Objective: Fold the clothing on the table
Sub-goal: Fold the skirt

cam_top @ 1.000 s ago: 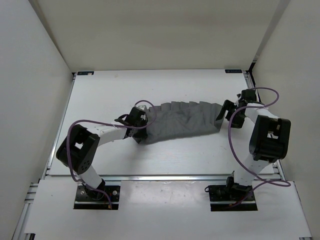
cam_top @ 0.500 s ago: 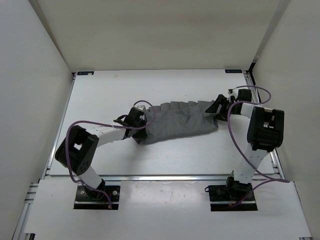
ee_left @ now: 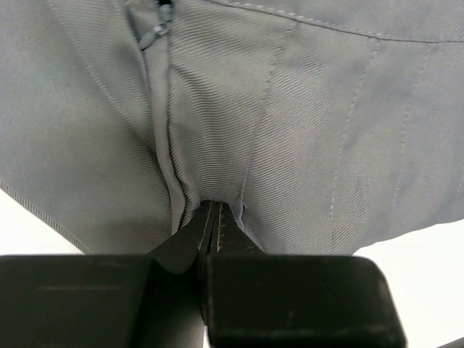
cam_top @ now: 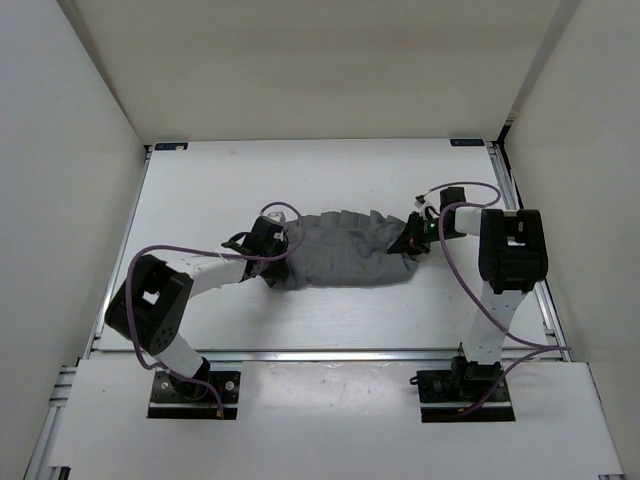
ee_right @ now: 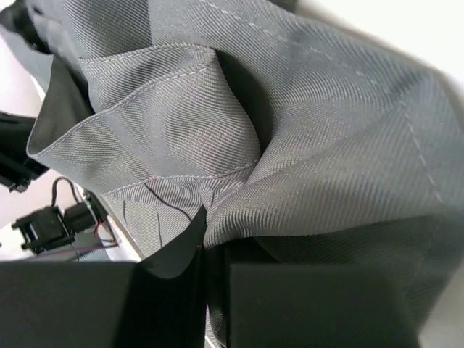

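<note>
A plain white back wall (cam_top: 320, 60) closes the enclosure; a white left side panel (cam_top: 60, 200) and right side panel (cam_top: 590, 200) meet it, a dark post (cam_top: 510, 122) marks its right corner; soft even light

We see three plain white walls: a back wall (cam_top: 320, 70), a left wall (cam_top: 50, 200) and a right wall (cam_top: 590, 200), and both side walls lean outward in the top view. Two small black tags sit at the far corners, one on the left (cam_top: 172, 146) and one on the right (cam_top: 462, 142). A short dark strip (cam_top: 508, 132) marks the foot of the far right seam. Nearest us lies a white board (cam_top: 320, 420).
</note>
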Robot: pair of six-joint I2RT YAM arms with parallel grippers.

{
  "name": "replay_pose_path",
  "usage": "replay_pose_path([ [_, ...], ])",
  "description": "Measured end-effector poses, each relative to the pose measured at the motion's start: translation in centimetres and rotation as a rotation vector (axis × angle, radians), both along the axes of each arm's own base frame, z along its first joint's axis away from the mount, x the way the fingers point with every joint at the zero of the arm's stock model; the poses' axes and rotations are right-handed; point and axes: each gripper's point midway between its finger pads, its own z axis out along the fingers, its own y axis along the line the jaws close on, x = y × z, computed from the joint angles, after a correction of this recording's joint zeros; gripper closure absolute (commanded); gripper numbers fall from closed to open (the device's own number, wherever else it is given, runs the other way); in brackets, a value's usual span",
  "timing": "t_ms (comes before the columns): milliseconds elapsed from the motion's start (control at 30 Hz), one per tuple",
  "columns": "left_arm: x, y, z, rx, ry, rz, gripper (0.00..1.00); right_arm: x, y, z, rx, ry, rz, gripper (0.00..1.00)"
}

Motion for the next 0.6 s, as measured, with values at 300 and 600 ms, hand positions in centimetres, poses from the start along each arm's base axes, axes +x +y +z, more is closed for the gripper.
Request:
replay_pose_path([
  [300,0.0,0.2,0.1,0.007,-0.005,-0.004,0.97,-1.5,-3.5,0.9,-0.195,0.015,-0.104,1.0],
  [600,2.0,-0.3,5.7,-0.054,-0.12,0.002,0.99,-4.0,-5.1,1.9,-0.329,0.018,-0.179,1.0],
])
